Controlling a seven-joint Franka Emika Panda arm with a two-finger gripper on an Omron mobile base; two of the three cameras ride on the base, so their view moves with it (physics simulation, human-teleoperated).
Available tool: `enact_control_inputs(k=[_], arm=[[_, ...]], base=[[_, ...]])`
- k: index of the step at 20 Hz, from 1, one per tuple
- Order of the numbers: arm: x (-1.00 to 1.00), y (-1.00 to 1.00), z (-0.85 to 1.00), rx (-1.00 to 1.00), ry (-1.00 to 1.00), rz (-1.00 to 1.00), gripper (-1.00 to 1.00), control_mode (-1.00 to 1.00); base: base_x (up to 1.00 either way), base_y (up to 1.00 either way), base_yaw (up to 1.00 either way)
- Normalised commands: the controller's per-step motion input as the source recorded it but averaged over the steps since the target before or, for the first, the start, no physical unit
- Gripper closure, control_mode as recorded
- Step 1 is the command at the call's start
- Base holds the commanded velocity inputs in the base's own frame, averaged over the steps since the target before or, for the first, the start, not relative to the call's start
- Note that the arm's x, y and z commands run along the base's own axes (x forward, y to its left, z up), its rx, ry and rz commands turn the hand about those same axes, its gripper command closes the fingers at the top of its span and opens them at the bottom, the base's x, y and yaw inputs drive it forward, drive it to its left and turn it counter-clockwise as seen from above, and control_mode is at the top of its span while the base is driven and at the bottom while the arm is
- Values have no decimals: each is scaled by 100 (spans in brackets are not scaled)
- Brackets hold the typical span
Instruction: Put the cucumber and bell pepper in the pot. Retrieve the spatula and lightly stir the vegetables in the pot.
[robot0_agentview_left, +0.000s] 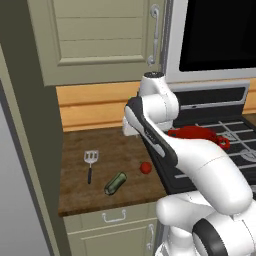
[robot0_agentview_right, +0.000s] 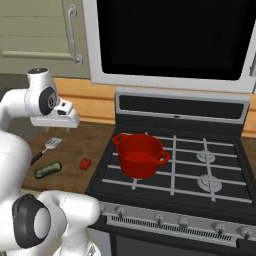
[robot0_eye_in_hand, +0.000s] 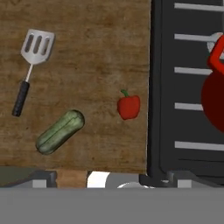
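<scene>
While the gripper's opening can't be told, the short dark green cucumber (robot0_eye_in_hand: 59, 131) lies loose on the brown wooden counter (robot0_eye_in_hand: 96, 52); a glancing grasp could roll it off.

We see a wooden bench (robot0_agentview_left: 100, 150) with a drawer (robot0_agentview_left: 114, 216) under its front edge. A black gas stove (robot0_agentview_right: 200, 165) touches its right edge, knobs (robot0_agentview_right: 160, 218) along the front. Above hang a beige cupboard (robot0_agentview_left: 100, 35) and a dark microwave (robot0_agentview_right: 170, 37).
</scene>
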Motion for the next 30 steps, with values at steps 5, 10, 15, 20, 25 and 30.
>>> enact_control_inputs(k=[5,10,15,20,25,30], arm=[[0,8,-64,-6,0,-1,-100,-100],[8,0,-63,-15,0,-8,-100,-100],[16,-4,-60,-14,0,-8,-100,-100],[15,-19,-54,-5,0,-4,-100,-100],[25,-18,-41,-2,0,-2,-100,-100],[35,-1,-29,0,0,0,-100,-100]], base=[[0,0,0],[0,0,0],[0,0,0],[0,0,0],[0,0,0],[0,0,0]])
